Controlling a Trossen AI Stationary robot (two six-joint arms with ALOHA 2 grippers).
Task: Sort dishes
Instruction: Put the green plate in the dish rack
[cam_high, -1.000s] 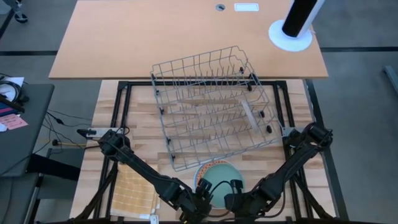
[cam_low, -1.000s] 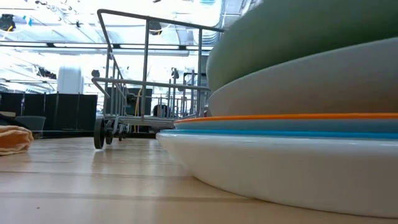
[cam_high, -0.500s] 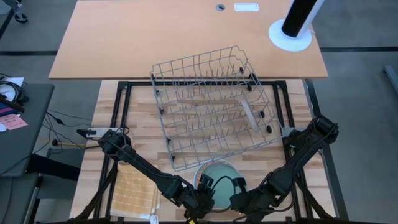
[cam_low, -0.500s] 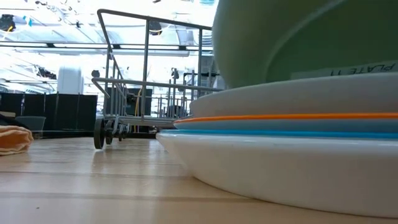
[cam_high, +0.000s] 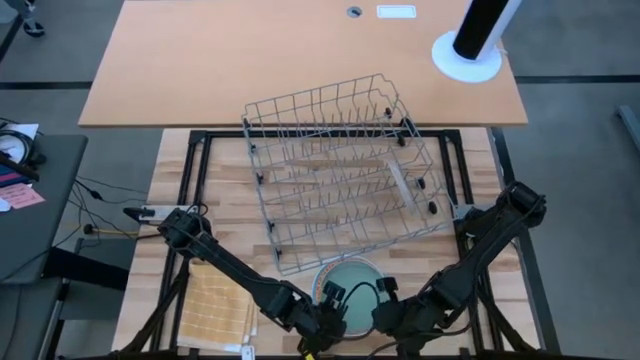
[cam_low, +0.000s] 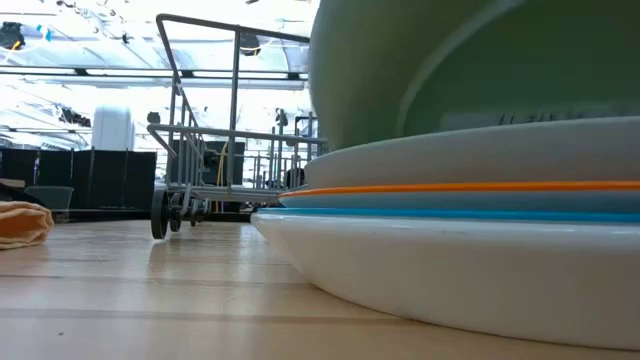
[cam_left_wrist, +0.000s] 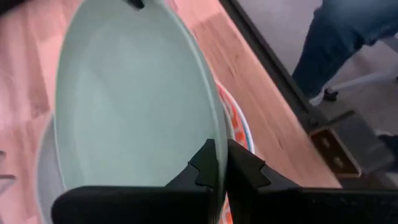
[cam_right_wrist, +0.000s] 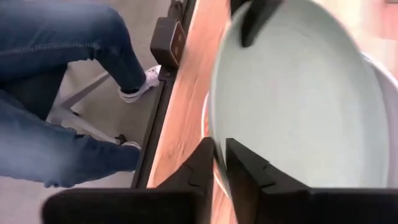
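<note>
A stack of dishes (cam_low: 450, 280) stands at the table's near edge: white at the bottom, then blue-rimmed, orange-rimmed and beige-grey plates. On top, a pale teal-green plate (cam_high: 352, 284) is tipped up, its underside (cam_low: 450, 70) facing the near side. My left gripper (cam_high: 328, 318) and my right gripper (cam_high: 388, 316) are side by side at its near rim, each shut on it. The grey wire rack (cam_high: 340, 170) stands in the table's middle, beyond the stack. My left gripper (cam_left_wrist: 217, 167) pinches the green plate's near rim (cam_left_wrist: 214, 134) toward its left, one finger on the face and one on the underside. It comes from the left. The near rim is raised, and the far rim is low at the stack. My right gripper (cam_right_wrist: 219, 163) pinches the same near rim (cam_right_wrist: 211, 130) toward its right, one finger on either side of the edge. It comes from the right. The plate tilts steeply, its face turned toward the rack.
A square yellow checked cloth (cam_high: 215, 305) lies left of the stack at the near edge. A person's legs in jeans (cam_right_wrist: 62, 93) are beside the table's near edge. On the far orange table stands a black post on a white base (cam_high: 470, 45).
Both grippers have raised the green plate's near rim, so it has tipped steeper. The beige-grey plate under it, tilted a second ago, has settled flat on the stack. Both grippers have drawn slightly toward the near edge.
</note>
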